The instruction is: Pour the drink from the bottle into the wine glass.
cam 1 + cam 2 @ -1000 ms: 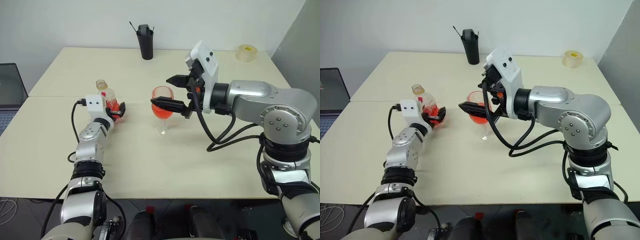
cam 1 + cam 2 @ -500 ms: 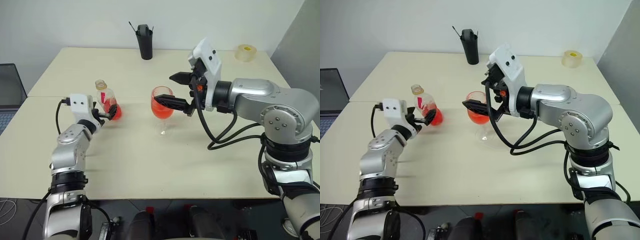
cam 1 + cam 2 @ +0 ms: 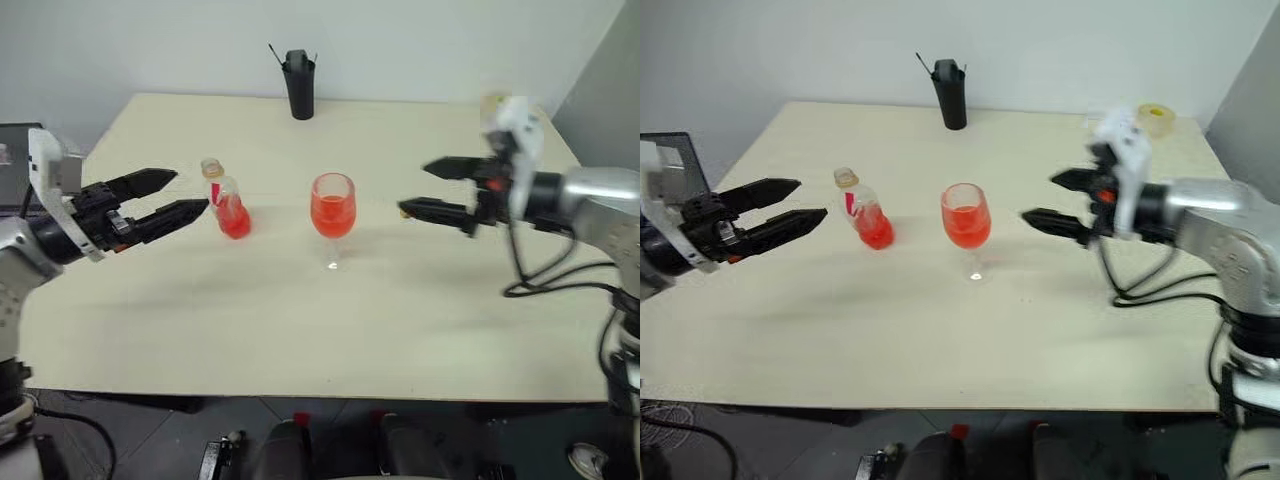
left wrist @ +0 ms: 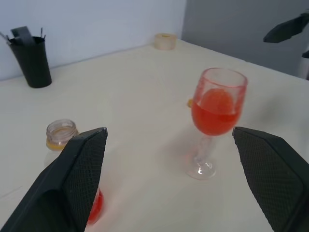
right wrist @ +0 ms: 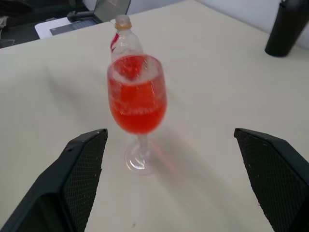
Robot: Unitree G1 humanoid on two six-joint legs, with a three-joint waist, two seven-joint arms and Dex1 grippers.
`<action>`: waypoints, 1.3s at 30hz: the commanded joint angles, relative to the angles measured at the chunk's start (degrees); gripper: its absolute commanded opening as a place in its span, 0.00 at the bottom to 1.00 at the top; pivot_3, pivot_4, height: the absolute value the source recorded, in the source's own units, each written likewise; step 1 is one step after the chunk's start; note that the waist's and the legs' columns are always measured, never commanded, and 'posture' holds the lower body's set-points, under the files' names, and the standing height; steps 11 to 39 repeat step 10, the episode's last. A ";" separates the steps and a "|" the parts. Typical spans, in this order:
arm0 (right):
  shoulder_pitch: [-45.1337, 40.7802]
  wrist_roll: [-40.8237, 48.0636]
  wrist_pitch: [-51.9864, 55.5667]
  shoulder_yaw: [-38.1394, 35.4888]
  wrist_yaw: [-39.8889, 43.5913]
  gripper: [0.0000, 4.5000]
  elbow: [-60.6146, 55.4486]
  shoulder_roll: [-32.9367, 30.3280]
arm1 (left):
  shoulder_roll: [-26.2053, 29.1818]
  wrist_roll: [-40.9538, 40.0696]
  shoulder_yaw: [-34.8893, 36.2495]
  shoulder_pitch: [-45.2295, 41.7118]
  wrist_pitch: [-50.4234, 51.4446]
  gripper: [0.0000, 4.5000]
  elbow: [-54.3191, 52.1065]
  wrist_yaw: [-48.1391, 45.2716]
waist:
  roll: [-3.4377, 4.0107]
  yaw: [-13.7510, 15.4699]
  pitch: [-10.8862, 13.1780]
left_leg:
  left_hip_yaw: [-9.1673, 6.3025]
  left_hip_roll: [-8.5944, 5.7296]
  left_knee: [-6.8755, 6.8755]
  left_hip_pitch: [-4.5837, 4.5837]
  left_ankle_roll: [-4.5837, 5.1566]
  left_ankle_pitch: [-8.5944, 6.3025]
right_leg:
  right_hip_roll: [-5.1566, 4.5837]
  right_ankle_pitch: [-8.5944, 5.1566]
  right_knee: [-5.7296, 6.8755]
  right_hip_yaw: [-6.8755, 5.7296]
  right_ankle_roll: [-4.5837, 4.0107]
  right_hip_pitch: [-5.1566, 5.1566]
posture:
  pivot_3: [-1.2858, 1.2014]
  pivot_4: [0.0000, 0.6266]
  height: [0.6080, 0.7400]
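Pouring appears complete. Left gripper hangs spread and empty, apart from the bottle, which stands upright on the table with drink left in about its lower half. Wine glass stands mid-table, bowl mostly filled red-orange. Right gripper hangs spread, clear of the glass.
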 commanded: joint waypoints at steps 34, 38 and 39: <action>1.52 6.41 -4.83 -9.21 11.89 1.00 2.85 -6.80 | 6.81 0.19 -1.60 -5.58 -2.10 0.99 7.10 -11.42 | 0.17 -0.07 0.11 | 0.06 0.06 -0.05 0.04 0.00 0.00 | 0.08 -0.02 0.03 0.05 -0.03 -0.01 | 0.52 0.24 1.00; 1.52 6.41 -4.83 -9.21 11.89 1.00 2.85 -6.80 | 6.81 0.19 -1.60 -5.58 -2.10 0.99 7.10 -11.42 | 0.17 -0.07 0.11 | 0.06 0.06 -0.05 0.04 0.00 0.00 | 0.08 -0.02 0.03 0.05 -0.03 -0.01 | 0.52 0.24 1.00; 1.52 6.41 -4.83 -9.21 11.89 1.00 2.85 -6.80 | 6.81 0.19 -1.60 -5.58 -2.10 0.99 7.10 -11.42 | 0.17 -0.07 0.11 | 0.06 0.06 -0.05 0.04 0.00 0.00 | 0.08 -0.02 0.03 0.05 -0.03 -0.01 | 0.52 0.24 1.00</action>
